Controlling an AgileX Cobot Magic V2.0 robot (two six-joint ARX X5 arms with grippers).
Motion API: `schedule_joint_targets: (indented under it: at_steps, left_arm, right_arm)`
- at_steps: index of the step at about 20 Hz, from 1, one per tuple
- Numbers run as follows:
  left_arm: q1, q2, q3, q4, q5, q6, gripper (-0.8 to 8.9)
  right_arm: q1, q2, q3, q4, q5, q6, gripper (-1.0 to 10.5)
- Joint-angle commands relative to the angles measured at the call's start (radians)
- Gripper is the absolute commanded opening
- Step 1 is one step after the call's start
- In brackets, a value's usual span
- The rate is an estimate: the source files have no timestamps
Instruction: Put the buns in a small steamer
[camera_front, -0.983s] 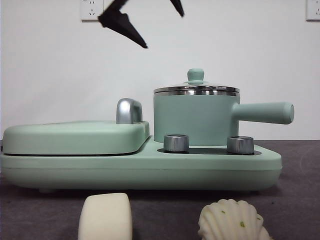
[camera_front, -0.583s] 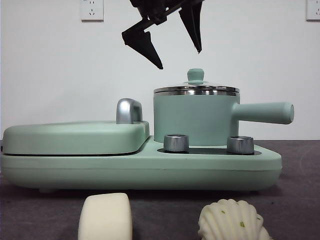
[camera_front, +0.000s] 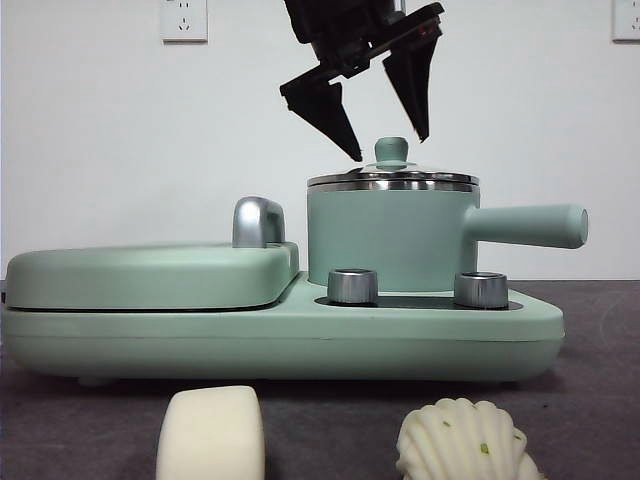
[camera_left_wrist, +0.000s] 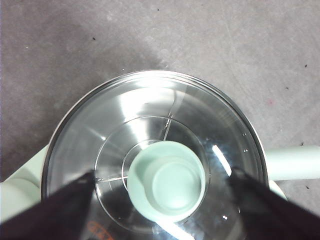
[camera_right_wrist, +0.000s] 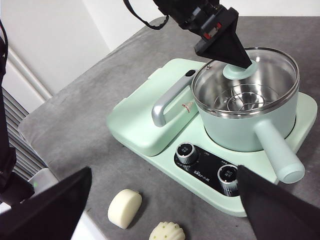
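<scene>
Left gripper (camera_front: 388, 148) is poised right over the small steamer (camera_front: 392, 240), jaws spread wide with nothing between them but air. One jaw tip hangs to one side of the green knob (camera_front: 391, 151), the other just across from it, and neither touches it. From the left wrist camera the knob (camera_left_wrist: 166, 180) sits squarely between the two dark jaws, the glass lid (camera_left_wrist: 150, 130) filling the space beneath them and the straight handle (camera_left_wrist: 295, 162) poking out beyond one jaw.

In the front view, going left to right: the flat griddle lid (camera_front: 150, 272) with its chrome handle (camera_front: 258, 221) lies well off to the side of the jaws, then the steamer directly below them, lid on. Both buns sit on the gray table (camera_front: 600, 400), far below and in front of the jaws: the smooth bun (camera_front: 211, 433), then the ridged bun (camera_front: 462, 442) with green flecks.

Right gripper (camera_right_wrist: 165, 210) waits high and back, jaws wide apart and empty, with the smooth bun (camera_right_wrist: 124, 208) and ridged bun (camera_right_wrist: 167, 232) showing between them.
</scene>
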Motion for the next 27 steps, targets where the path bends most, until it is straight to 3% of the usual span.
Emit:
schedule_joint_targets:
  at_steps: [1, 3, 10, 13, 20, 22, 27]
  left_arm:
    - [-0.011, 0.033, 0.030, 0.005, -0.003, 0.029, 2.71]
    - [-0.018, 0.033, 0.030, 0.003, -0.003, 0.060, 2.08]
    - [-0.025, 0.034, 0.030, -0.016, -0.003, 0.091, 1.89]
    - [-0.025, 0.034, 0.030, -0.018, -0.003, 0.091, 0.50]
    - [-0.026, 0.029, 0.071, -0.064, -0.003, 0.106, 0.51]
    - [-0.026, 0.026, 0.119, -0.079, -0.003, 0.106, 0.51]
    - [-0.010, 0.019, 0.261, -0.156, -0.003, 0.096, 0.49]
  right_arm:
    - [0.002, 0.003, 0.018, 0.013, 0.002, 0.010, 4.6]
    - [0.002, 0.003, 0.018, 0.012, 0.007, 0.010, 4.6]
    - [0.002, 0.003, 0.018, 0.012, 0.024, 0.010, 4.6]
    - [0.002, 0.003, 0.018, 0.011, 0.024, 0.010, 4.6]
    - [0.002, 0.003, 0.018, 0.009, 0.023, 0.014, 4.6]
    - [0.002, 0.003, 0.018, 0.008, 0.019, 0.066, 4.6]
    - [0.003, 0.012, 0.019, 0.010, 0.042, 0.102, 4.6]
